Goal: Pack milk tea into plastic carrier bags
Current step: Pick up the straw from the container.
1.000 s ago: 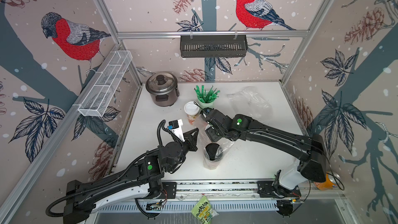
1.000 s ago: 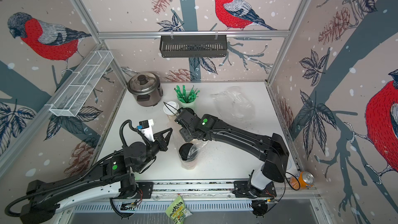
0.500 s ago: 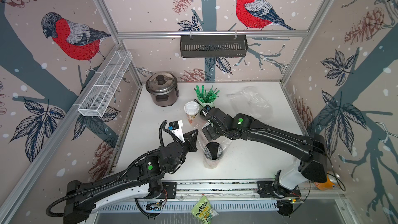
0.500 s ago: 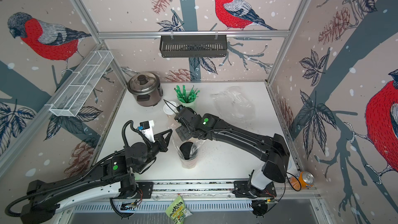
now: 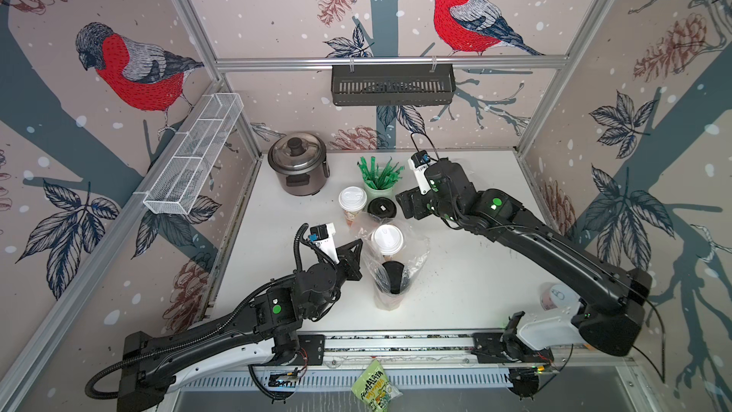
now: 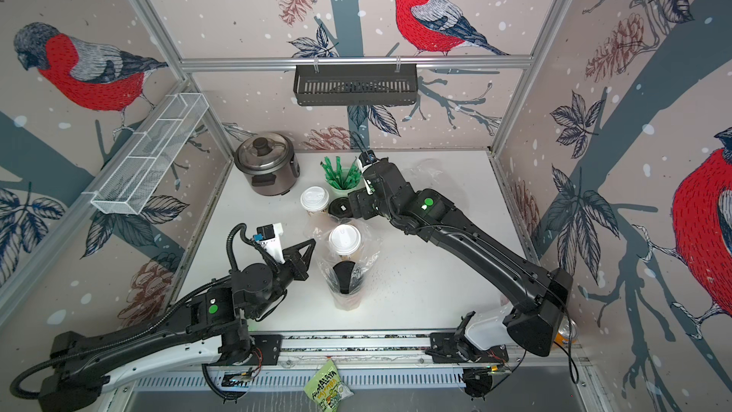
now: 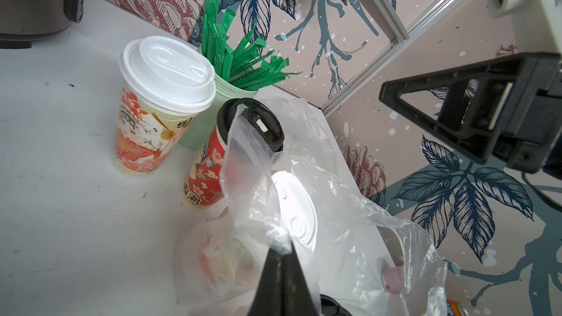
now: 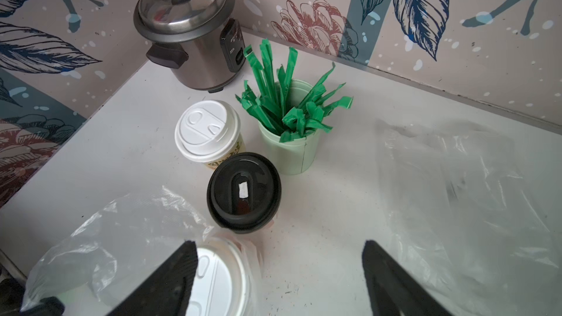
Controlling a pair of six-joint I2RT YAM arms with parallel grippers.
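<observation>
Standing on white table (image 5: 455,283): carrier bag (image 5: 418,249), upright, holding bagged white-lidded cup (image 5: 387,240) and bagged black-lidded cup (image 5: 394,277); its rim is pinched in the clenched left gripper (image 7: 281,256). Second bag (image 8: 456,183), flat, near the back wall. Right gripper (image 8: 278,244), jaws spread, empty, near loose black-lidded cup (image 5: 381,208), with loose white-lidded cup (image 5: 352,200) just beside it.

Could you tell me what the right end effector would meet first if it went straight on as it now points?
Probably the free-standing black-lidded cup, just ahead of the open right end effector; it might pass above the lid, since depth is unclear.
</observation>
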